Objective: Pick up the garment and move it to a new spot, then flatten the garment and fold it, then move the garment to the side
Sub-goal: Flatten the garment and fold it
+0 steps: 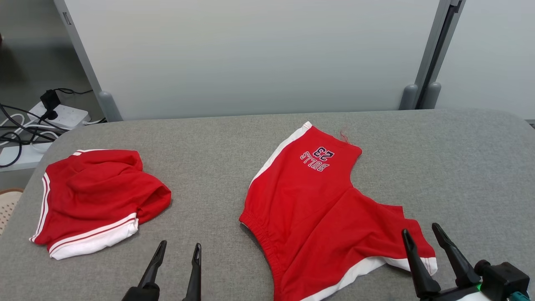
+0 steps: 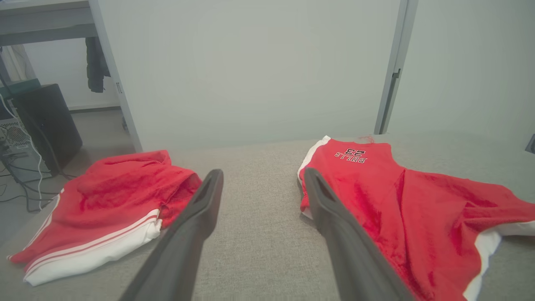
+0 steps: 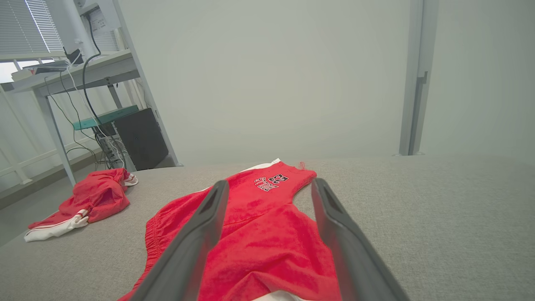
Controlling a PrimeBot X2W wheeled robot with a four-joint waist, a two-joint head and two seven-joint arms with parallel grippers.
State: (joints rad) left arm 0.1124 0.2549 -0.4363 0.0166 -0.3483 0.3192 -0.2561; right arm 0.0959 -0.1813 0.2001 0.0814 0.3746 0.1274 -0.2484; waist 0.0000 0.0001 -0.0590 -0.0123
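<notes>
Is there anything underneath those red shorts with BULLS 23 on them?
The red shorts lie spread on the grey table, which shows along their visible edges. Nothing pokes out from under them there; whatever is directly beneath the cloth is covered.

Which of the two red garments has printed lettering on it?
The spread-out garment on the robot's right, marked BULLS 23; the bunched garment has just white stripes.

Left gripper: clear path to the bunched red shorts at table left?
Likely yes. The left gripper is open just right of the bunched red shorts, and just grey table lies between them.
</notes>
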